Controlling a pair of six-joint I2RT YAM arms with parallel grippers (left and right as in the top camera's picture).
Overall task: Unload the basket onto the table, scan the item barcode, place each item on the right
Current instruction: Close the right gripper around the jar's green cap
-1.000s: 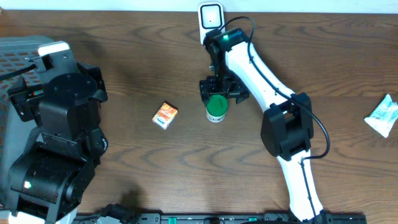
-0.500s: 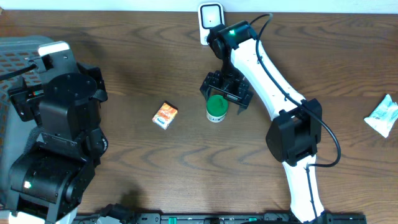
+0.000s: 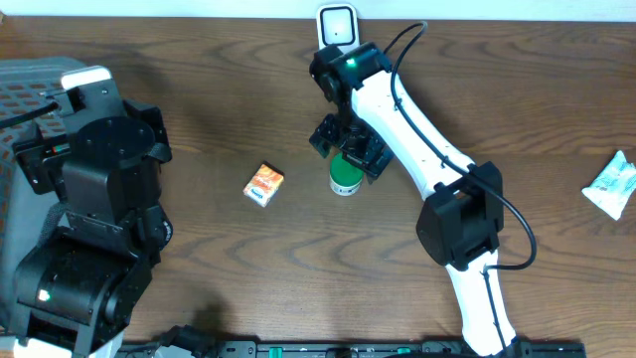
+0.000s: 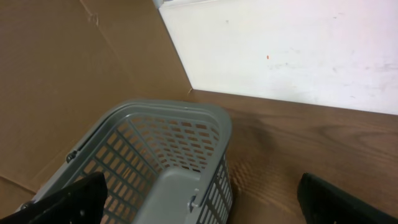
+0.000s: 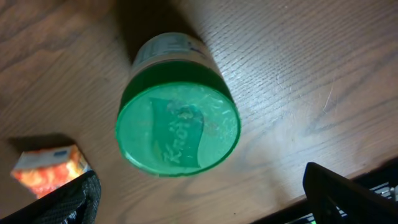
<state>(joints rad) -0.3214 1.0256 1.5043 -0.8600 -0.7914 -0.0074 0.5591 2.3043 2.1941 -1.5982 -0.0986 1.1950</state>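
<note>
Two grippers stand released, jaws spread wide and grasping nothing. The right gripper (image 3: 346,144) hangs directly over the green-lidded jar (image 3: 345,180), which stands upright on the wooden surface (image 3: 199,99) near the white scanner (image 3: 337,25), its lid on and its contents hidden. A small orange box (image 3: 264,184) lies apart to the jar's left. The left gripper (image 4: 205,199) faces a grey slotted basket (image 4: 205,115); what lies inside it cannot be told.

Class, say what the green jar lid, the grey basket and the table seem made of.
Green jar lid: probably plastic, glossy, with a sheen. Grey basket: likely moulded plastic, matte, slotted walls. Table: wood or wood-look laminate, visible grain.
</note>
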